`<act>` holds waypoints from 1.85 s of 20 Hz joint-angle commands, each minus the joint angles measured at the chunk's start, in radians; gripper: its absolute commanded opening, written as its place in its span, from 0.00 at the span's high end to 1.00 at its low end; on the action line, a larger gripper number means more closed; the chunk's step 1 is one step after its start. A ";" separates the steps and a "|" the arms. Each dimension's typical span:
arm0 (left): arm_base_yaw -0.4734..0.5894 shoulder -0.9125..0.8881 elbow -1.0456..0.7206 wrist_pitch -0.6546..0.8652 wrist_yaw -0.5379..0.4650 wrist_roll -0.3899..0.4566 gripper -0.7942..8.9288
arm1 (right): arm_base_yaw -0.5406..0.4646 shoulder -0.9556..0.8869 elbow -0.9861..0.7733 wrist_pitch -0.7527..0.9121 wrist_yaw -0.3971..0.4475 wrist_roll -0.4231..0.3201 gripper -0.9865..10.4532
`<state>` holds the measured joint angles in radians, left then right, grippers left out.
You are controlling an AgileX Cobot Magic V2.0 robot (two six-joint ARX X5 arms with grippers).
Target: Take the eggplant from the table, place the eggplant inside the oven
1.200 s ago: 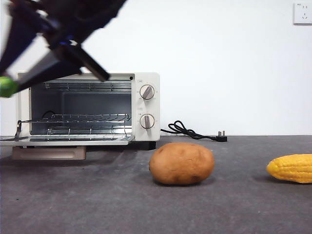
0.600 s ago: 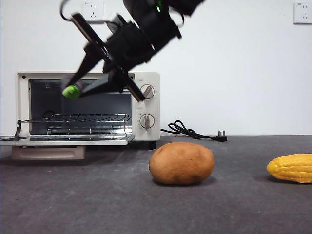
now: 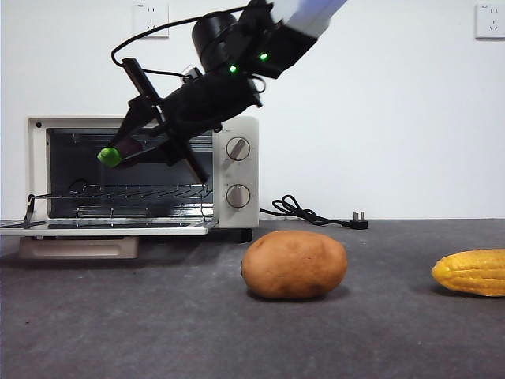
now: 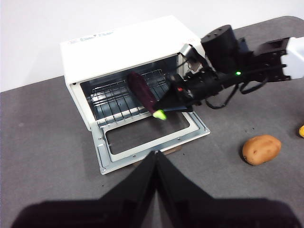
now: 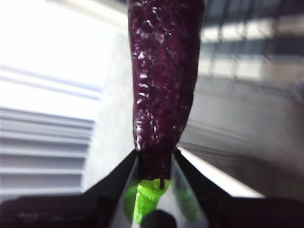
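One eggplant (image 4: 142, 91), clamped by the right gripper (image 3: 130, 150), at the oven (image 3: 237, 170) mouth.

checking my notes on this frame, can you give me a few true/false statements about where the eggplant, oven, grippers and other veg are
1. The right gripper is shut on the eggplant. True.
2. The oven door is closed. False: it lies folded down and open, with the wire rack in view.
3. The eggplant rests on the table. False: it is held in the air in front of the oven's open mouth.
4. The potato lies on the table, apart from the oven. True.
5. The left gripper holds the corn. False: its jaws are shut on nothing, and the corn lies on the table.
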<state>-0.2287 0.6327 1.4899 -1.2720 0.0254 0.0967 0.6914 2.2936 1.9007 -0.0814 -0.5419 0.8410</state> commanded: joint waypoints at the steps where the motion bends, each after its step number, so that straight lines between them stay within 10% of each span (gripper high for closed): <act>1: -0.006 -0.005 -0.008 -0.007 0.001 0.008 0.92 | 0.001 0.072 0.079 0.002 0.009 0.083 0.92; 16: -0.085 -0.005 -0.008 -0.033 0.000 0.011 0.92 | 0.004 0.118 0.124 0.007 0.489 0.155 0.85; 19: -0.106 -0.005 -0.008 -0.038 0.000 0.011 0.92 | 0.004 0.118 0.124 0.013 0.497 0.155 0.69; 32: -0.185 -0.005 -0.008 -0.039 -0.064 0.019 0.92 | 0.016 0.117 0.194 -0.091 0.436 0.145 0.68; 37: -0.185 -0.005 -0.008 -0.039 -0.064 0.019 0.92 | 0.023 0.117 0.416 -0.484 0.430 -0.073 0.68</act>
<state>-0.4095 0.6327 1.4899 -1.3151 -0.0383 0.1051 0.7101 2.3909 2.3211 -0.5762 -0.1123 0.8219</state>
